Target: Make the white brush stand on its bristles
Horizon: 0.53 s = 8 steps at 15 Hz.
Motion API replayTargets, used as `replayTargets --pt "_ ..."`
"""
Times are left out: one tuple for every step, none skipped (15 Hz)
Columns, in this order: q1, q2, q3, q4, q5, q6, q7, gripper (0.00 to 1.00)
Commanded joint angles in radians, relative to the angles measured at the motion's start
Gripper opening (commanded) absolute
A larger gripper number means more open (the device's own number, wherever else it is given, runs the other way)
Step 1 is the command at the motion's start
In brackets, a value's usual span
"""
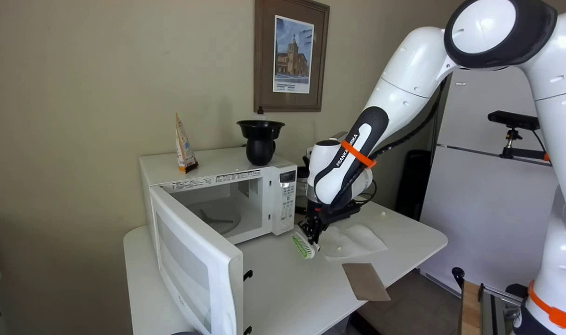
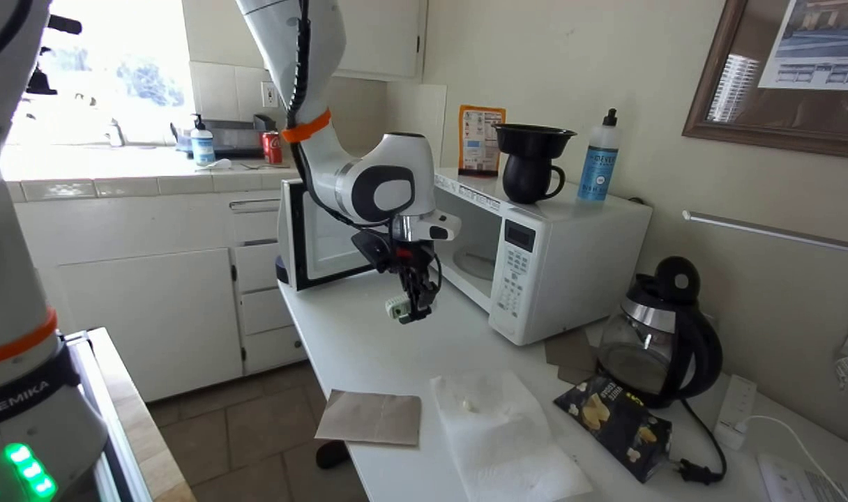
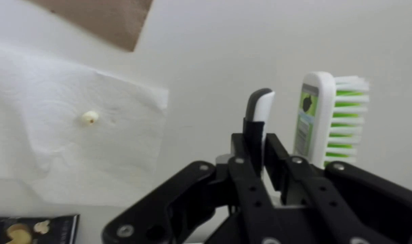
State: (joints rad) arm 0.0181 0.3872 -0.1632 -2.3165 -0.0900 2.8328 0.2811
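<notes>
The white brush (image 3: 323, 115) is gripped by its handle (image 3: 260, 105), which runs up between the finger pads of my gripper (image 3: 255, 140). White bristles (image 3: 350, 120) with green between them point to the right in the wrist view, away from the handle. Seen in an exterior view, the brush (image 1: 304, 246) is tilted, its bristle side facing sideways and somewhat downward. My gripper (image 2: 417, 314) hides part of the brush (image 2: 398, 307) in an exterior view. Its lower edge is clear of the white table (image 1: 283, 288).
A microwave (image 1: 278, 204) with its door (image 1: 199, 274) swung open stands beside the gripper. A paper sheet (image 2: 501, 425), brown cardboard (image 2: 369, 418), a black snack packet (image 2: 619, 425) and a coffee pot (image 2: 647, 348) lie or stand on the table.
</notes>
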Motion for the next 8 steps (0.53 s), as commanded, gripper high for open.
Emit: replayTargets --pt "0.222 0.027 -0.243 0.057 -0.249 -0.102 0.246 0.05" --pt "0.261 0.049 -0.285 0.082 -0.314 -0.134 0.308 0.05" --pt "0.29 0.067 -0.311 0.106 -0.37 -0.173 0.363 0.05" --pt "0.313 0.087 -0.325 0.13 -0.42 -0.215 0.416 0.05" --pt "0.324 0.111 -0.325 0.157 -0.466 -0.26 0.466 0.05" --pt "0.331 0.139 -0.317 0.183 -0.504 -0.306 0.515 0.05" --pt "0.332 0.163 -0.303 0.207 -0.535 -0.356 0.553 0.05" --pt "0.33 0.187 -0.285 0.232 -0.564 -0.412 0.59 0.05"
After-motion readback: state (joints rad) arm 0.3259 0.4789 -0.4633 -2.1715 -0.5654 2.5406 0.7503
